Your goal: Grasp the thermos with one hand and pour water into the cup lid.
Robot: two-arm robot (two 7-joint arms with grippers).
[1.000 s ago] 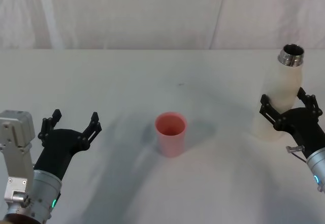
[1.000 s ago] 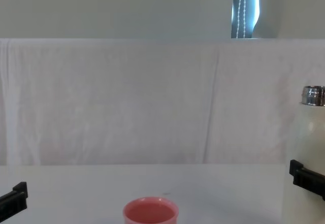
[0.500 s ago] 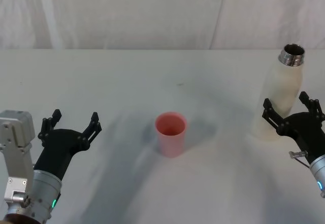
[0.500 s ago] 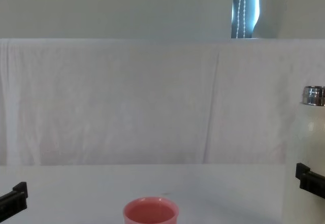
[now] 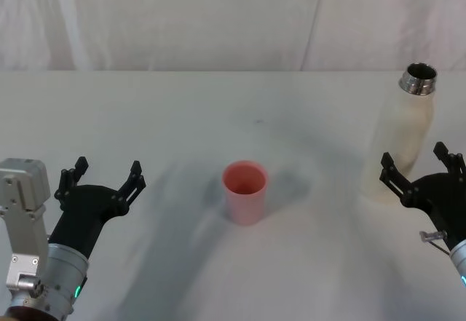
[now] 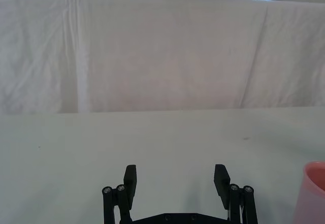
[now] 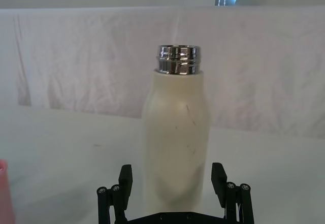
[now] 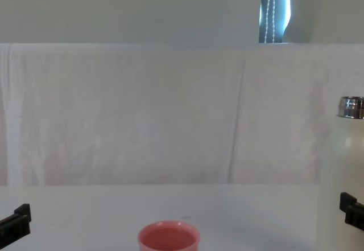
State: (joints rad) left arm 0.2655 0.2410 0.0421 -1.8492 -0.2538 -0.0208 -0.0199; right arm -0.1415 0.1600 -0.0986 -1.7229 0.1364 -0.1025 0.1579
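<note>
The thermos [image 5: 405, 137] stood upright at the far right of the white table [image 5: 218, 117], its steel neck uncapped. The right gripper [image 5: 421, 172] sat just near of it, fingers spread wide and holding nothing (the bottle's base showed between them in the wrist view). The cup lid [image 5: 245, 191] stood mid-table, well apart. The left gripper [image 5: 102, 175] rested near left, likewise spread and holding nothing.

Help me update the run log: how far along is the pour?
Done: the thermos stands upright on the table, neck uncapped, and the cup lid sits at centre. In hand: the right gripper faces the thermos, fingers open, not gripping it. Left: grasping, lifting and pouring, unless water is already in the cup lid, which I cannot tell. The left gripper idles open at the left.
</note>
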